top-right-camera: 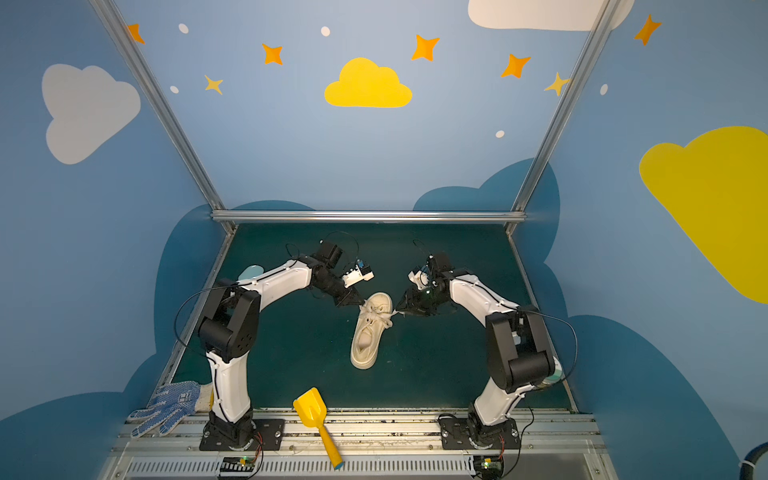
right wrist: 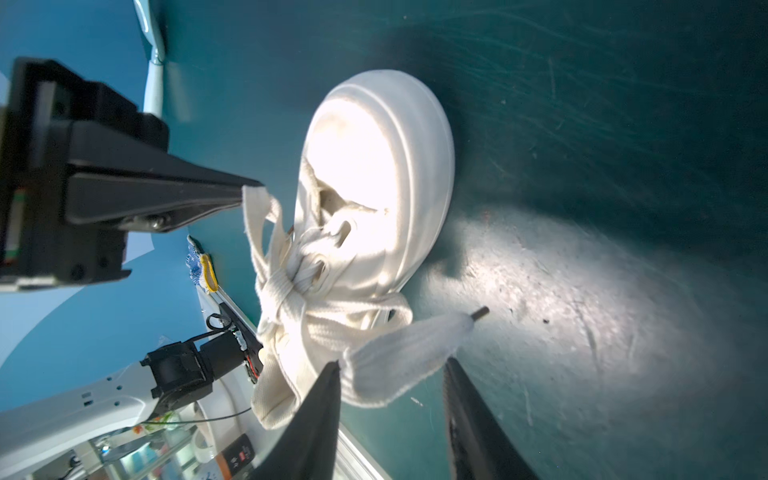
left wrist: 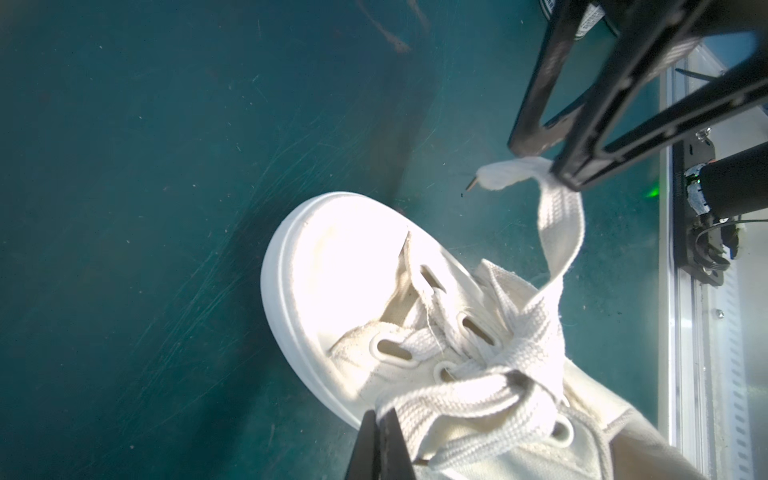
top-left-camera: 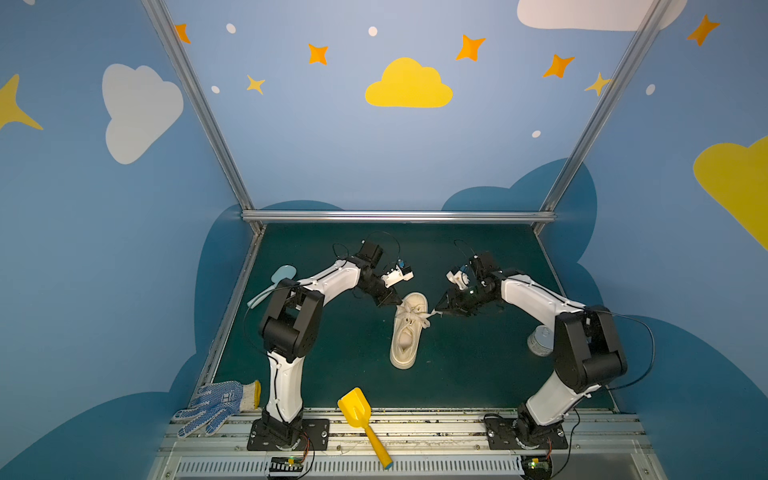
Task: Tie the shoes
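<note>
The left gripper [top-left-camera: 393,306] is closed on a lace loop [right wrist: 259,232] at the shoe's [top-left-camera: 405,332] left side, and the right gripper [top-left-camera: 436,310] stands with its jaws apart at the shoe's right side, gripping nothing. The shoe lies on its sole in the middle of the green mat [top-left-camera: 332,365], toe toward the far wall and heel toward the near rail, between the two grippers. In both top views the gripper tips are small and dark, so neither grip can be read there. The right wrist view settles the left one: its fingers [right wrist: 232,187] meet at a point with the loop pinched in their tip, and the loop runs from there down to where the laces bunch over the tongue. That same view shows the right gripper's own fingers [right wrist: 328,386] spread wide, with the lace end [right wrist: 407,353] lying between them, touching one and clear of the other, its dark tip [right wrist: 480,312] over the mat. The left wrist view shows this from the other side, the lace end hanging at the parted fingers. The top views give the surroundings: a glove [top-left-camera: 216,405] and a yellow shovel [top-left-camera: 359,419] at the near rail, a pale blue spoon [top-left-camera: 276,282] behind the left arm, and a round tin [top-left-camera: 539,340] beside the right arm.
</note>
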`<state>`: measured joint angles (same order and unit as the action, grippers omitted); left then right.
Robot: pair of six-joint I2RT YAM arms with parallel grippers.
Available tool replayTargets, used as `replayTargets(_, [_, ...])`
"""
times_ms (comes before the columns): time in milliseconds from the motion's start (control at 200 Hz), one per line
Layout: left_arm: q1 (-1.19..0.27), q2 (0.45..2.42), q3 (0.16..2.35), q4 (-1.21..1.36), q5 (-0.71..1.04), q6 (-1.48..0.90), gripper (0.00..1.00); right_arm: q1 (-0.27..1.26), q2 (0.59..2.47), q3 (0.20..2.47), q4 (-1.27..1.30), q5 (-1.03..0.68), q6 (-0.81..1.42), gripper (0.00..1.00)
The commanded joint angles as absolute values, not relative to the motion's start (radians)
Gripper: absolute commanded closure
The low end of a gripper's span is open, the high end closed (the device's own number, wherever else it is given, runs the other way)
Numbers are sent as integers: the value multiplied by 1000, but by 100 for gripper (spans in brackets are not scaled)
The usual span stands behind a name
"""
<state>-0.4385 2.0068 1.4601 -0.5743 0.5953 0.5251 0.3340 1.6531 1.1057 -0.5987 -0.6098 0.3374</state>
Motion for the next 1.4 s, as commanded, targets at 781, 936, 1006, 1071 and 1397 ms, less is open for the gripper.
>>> replayTargets(781, [-431,2000,1446,-575,626,509,95,433,1467,933,-393,-704,76,50])
replayTargets(936, [-431,2000,1448,-572,629,504,95,469,1517,977,-441,-715,43,48])
replayTargets(1006, [-429,1999,1447,-572,638,500,95,493,1526,989,-448,-678,38,48])
replayTargets(1071, [-427,2000,1441,-556,646,491,94,503,1535,995,-437,-651,44,49])
replayTargets(1397, [-425,2004,1436,-542,660,472,94,520,1652,1081,-494,-663,5,51])
